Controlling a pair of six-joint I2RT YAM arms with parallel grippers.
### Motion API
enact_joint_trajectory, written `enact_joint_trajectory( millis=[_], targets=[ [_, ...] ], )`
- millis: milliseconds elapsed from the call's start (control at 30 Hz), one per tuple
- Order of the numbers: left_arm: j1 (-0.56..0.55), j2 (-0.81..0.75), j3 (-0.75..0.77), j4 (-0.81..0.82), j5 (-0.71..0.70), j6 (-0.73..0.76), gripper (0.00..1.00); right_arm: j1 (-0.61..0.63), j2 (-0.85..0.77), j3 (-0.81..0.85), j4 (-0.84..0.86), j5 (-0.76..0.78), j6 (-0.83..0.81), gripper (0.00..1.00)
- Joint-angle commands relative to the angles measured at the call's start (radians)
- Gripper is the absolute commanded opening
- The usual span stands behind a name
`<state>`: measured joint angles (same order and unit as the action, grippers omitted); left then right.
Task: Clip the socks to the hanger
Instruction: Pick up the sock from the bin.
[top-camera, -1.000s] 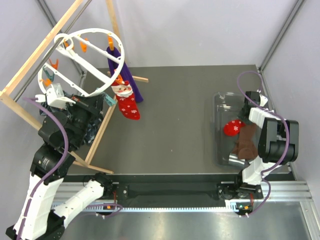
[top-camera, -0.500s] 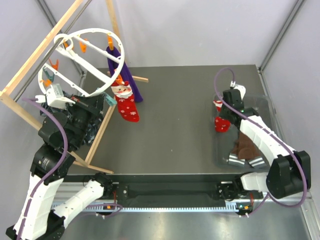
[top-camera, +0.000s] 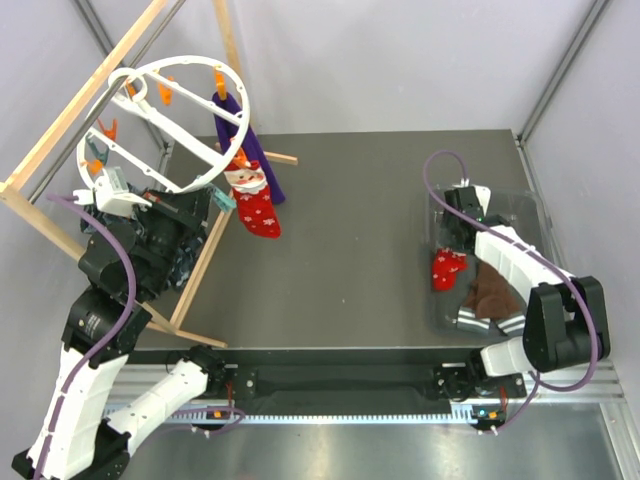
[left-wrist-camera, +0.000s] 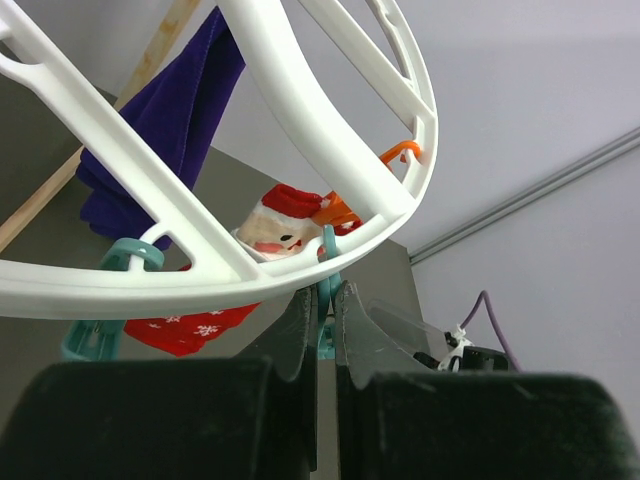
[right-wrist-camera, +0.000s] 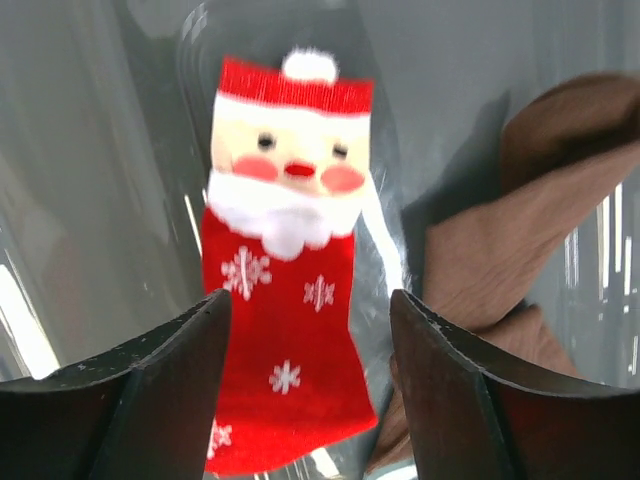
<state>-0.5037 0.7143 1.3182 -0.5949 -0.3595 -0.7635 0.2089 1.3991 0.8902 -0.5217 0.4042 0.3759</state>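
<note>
Dark grey tabletop (top-camera: 360, 230) is enclosed by pale grey walls. A pale wooden frame (top-camera: 60, 120) stands tilted at the left rear corner.

Item 1: a large white plastic ring hanger (top-camera: 190, 70) with crossing spokes hangs at the frame, carrying small orange clips (top-camera: 221, 82) on its rim. A long purple sock (top-camera: 262, 160) hangs from the far side of the ring. One short red Santa-face sock (top-camera: 255, 205) hangs from the rim's near right side, just beside the purple sock and above the table.

Item 2: the left gripper (top-camera: 215, 200) is raised to the underside of the ring. In the left wrist view its fingers (left-wrist-camera: 300, 330) are pressed together, clamped on a thin teal plastic clip (left-wrist-camera: 326, 262) directly below the rim. The clipped sock's bearded face shows just behind.

Item 3: a clear plastic bin (top-camera: 530, 205) sits at the table's right side. The second red Santa-face sock (top-camera: 447, 268) lies in the bin's left part with its face end toward the rear. A brown sock (top-camera: 492, 290) lies just beside it on the right.

Item 4: the right gripper (top-camera: 447, 245) is over the bin, pointing down. In the right wrist view its fingers (right-wrist-camera: 170, 390) stand well apart on either side of the second sock (right-wrist-camera: 285, 300) and grip nothing. The sock appears slightly blurred, and contact with it cannot be confirmed.
</note>
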Motion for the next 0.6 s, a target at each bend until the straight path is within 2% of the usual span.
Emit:
enact_joint_trajectory(
  millis=[0,100,400,567],
  targets=[
    [-0.002,0.014,0.001,-0.019,0.06,-0.017,0.0,-0.051,0.021,0.098,0.032,0.013,-0.029,0.63],
    [-0.002,0.016,0.009,-0.028,0.056,-0.014,0.0,-0.103,0.037,0.133,0.054,-0.014,-0.02,0.58],
    [-0.002,0.039,0.022,-0.02,0.062,-0.007,0.0,-0.121,0.231,0.15,0.13,-0.1,0.001,0.56],
    [-0.002,0.047,0.024,-0.013,0.082,-0.002,0.0,-0.118,0.265,0.118,0.134,-0.102,0.021,0.57]
  ],
)
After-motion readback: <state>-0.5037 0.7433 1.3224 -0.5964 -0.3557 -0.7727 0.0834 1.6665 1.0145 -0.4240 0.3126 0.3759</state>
